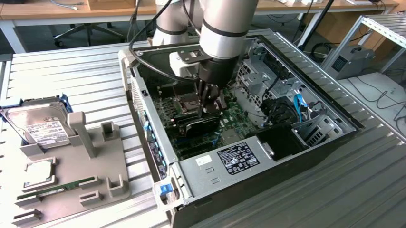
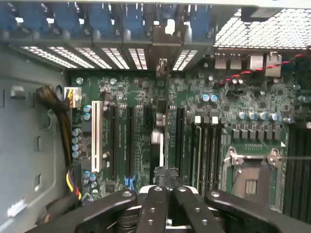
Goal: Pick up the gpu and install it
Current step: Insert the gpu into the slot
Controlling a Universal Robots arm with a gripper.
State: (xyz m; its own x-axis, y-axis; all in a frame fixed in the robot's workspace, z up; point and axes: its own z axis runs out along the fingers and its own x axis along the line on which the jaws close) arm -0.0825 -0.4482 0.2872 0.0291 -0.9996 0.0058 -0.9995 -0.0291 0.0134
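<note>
On a ribbed metal workbench [image 1: 76, 71] in a lab lined with wooden desks, an open computer case [image 1: 209, 167] lies on its side. In it we see the gpu [image 1: 198, 125], no longer out on the bench. The dark card stands on edge on the motherboard [image 2: 131, 97], lined up with the expansion slots beside the bare CPU socket [image 2: 252, 174]. From the wrist view we look down its thin upper edge [image 2: 162, 141], which runs toward the slotted rear wall of the case. The arm's gripper [image 1: 204, 108] reaches down into the case directly over the card, its fingers brought together with no gap between them [image 2: 167, 189]. They sit at the card's top edge rather than clamped around it, though we cannot tell whether they press on it. We judge the pick-up and carry done and the card at its slot. Whether it is fully seated, or its bracket is home against the rear wall, we cannot make out. Well apart on the exterior view's left, a grey parts holder [image 1: 95, 166] carries a silver hard drive [image 1: 38, 126] and a narrow green RAM stick [image 1: 57, 187], both untouched.
</note>
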